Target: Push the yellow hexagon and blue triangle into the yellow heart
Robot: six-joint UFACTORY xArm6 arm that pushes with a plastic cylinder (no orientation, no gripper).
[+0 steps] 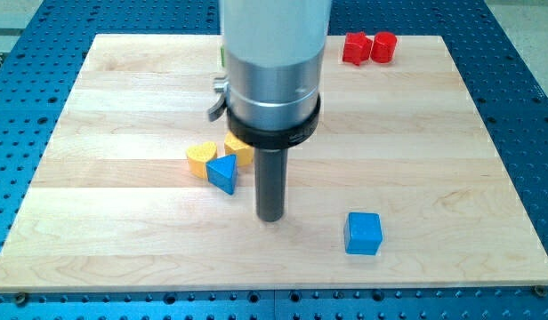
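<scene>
The yellow heart lies left of the board's middle. The blue triangle touches its lower right side. The yellow hexagon sits just right of the heart and above the triangle, partly hidden behind the arm's body; all three are bunched together. My tip rests on the wooden board, a short way to the right of and below the blue triangle, not touching it.
A blue cube lies toward the view's bottom right of the tip. Two red blocks sit side by side near the top edge at the right. A sliver of green shows behind the arm near the top.
</scene>
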